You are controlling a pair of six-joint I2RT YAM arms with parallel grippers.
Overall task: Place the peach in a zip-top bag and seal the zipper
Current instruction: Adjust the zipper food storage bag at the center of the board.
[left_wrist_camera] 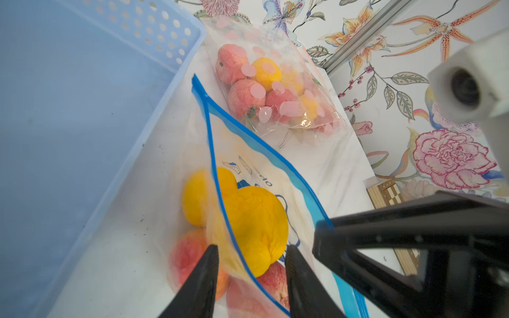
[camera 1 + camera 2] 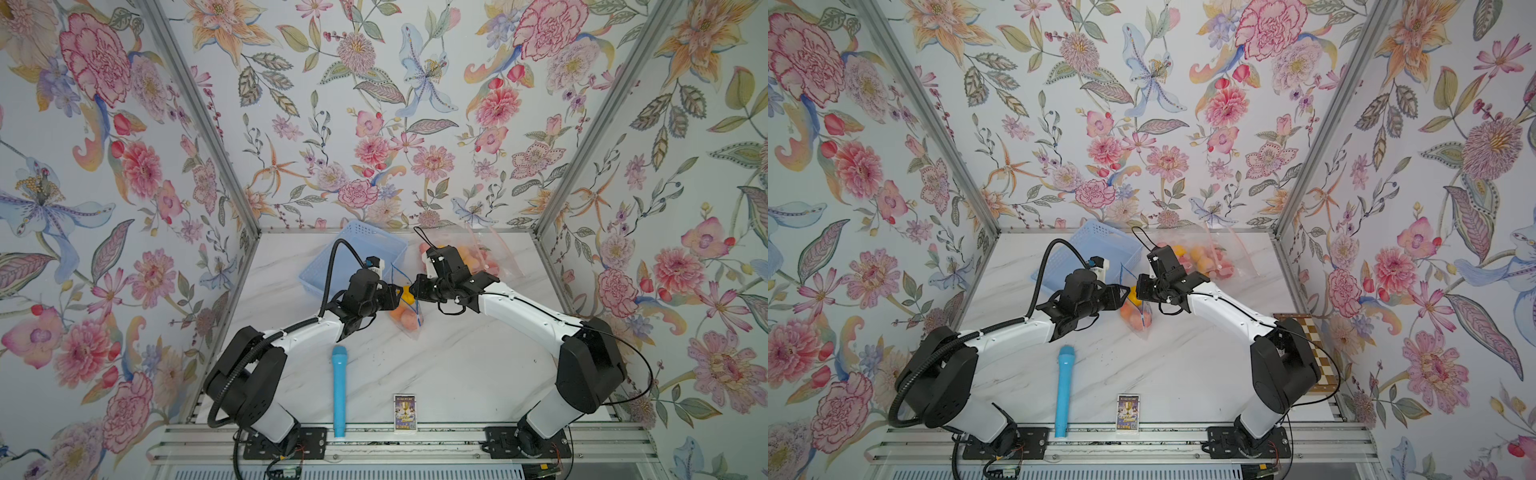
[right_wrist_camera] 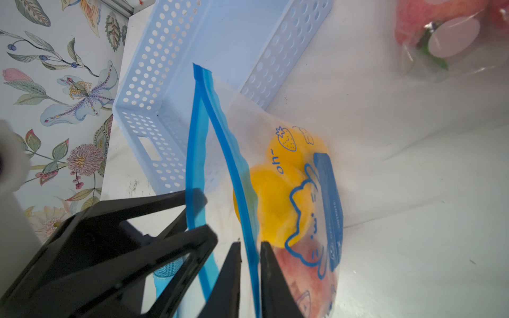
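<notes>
Yellow peach (image 1: 256, 228) sitting inside zip-top bag (image 1: 264, 165) w/ other fruit, mid-table. Placing looks done; zipper (image 1: 210, 143) gaping, sealing left to do. Jaws of left gripper (image 1: 252, 253) standing apart, straddling one lip; right gripper (image 3: 250, 245) pinching the other lip, jaws nearly together. Bag standing on white marble table (image 2: 457, 365), blue basket (image 2: 357, 245) just behind, 2nd fruit bag (image 2: 482, 257) beside it. Blue mic (image 2: 339, 390), card box (image 2: 404, 413) lying near front edge. Busy floral walls (image 2: 374, 124) closing in three sides.

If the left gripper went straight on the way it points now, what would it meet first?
Probably the yellow peach in the zip-top bag, just ahead of the left gripper; depth is unclear.
</notes>
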